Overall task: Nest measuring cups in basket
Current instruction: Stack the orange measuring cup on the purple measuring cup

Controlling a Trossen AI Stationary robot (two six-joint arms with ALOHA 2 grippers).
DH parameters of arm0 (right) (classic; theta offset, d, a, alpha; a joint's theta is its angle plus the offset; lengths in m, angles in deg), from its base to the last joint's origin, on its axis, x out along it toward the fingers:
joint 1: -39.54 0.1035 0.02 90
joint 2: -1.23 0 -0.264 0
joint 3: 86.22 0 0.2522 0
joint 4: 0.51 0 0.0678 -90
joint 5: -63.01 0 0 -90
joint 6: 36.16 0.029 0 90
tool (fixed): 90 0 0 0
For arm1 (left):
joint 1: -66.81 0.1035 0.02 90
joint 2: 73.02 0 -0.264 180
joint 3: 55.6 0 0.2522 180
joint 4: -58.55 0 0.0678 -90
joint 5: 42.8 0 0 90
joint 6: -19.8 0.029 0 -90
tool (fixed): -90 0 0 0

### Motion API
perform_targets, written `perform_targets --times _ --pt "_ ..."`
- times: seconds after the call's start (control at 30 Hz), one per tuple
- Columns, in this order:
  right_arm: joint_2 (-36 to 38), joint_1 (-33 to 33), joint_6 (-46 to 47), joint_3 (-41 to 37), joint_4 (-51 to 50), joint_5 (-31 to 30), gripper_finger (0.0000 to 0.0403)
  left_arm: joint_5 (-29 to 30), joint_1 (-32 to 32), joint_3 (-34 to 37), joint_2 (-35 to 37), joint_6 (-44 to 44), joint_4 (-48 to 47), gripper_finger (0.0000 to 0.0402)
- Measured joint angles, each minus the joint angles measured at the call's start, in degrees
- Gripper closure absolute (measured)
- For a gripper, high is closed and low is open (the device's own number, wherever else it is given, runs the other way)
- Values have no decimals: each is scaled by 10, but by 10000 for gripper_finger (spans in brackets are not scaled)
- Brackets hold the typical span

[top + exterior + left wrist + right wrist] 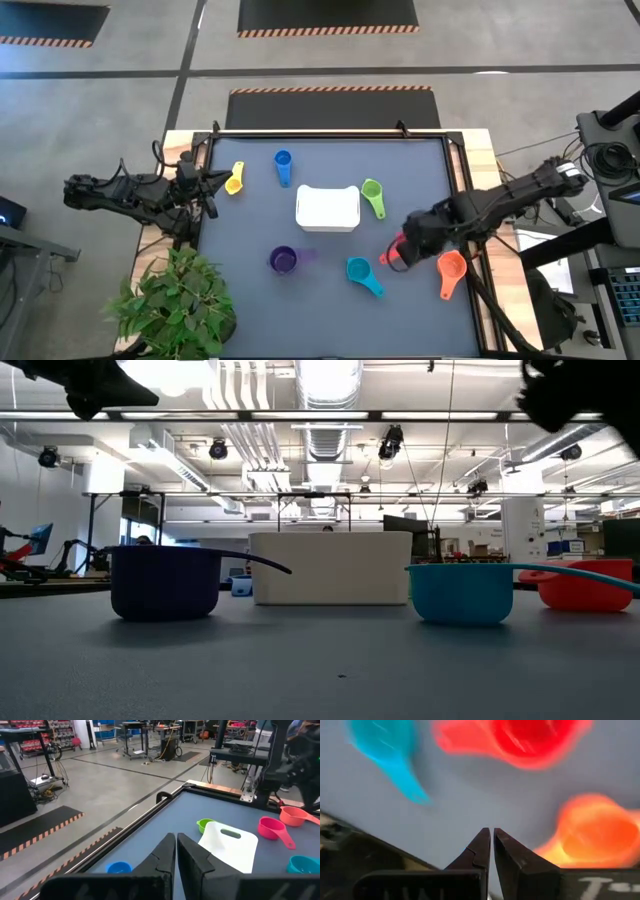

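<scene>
Right wrist view: white lettering partly visible, unreadable, beside the orange cup [592, 832].

Grey concrete floor [120, 90] is spreading beyond the claws, black mats [330, 108] (striped edges) are lying on it, a plant [175, 300] is sitting nearby, ceiling lights [325, 378] are glowing overhead.
</scene>
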Motion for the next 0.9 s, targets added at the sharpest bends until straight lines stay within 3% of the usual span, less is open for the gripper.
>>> perform_targets --times 0.13,0.47,0.7,0.9 --pt "-35 46 40 3 -30 47 390 0 0 0 0 0 0 402" --pt "-9 175 222 -70 35 42 390 0 0 0 0 15 -1 402" --pt "43 256 332 -106 51 -49 390 0 0 0 0 15 -1 402" --pt "60 265 367 -107 50 -48 365 0 0 0 0 15 5 402"
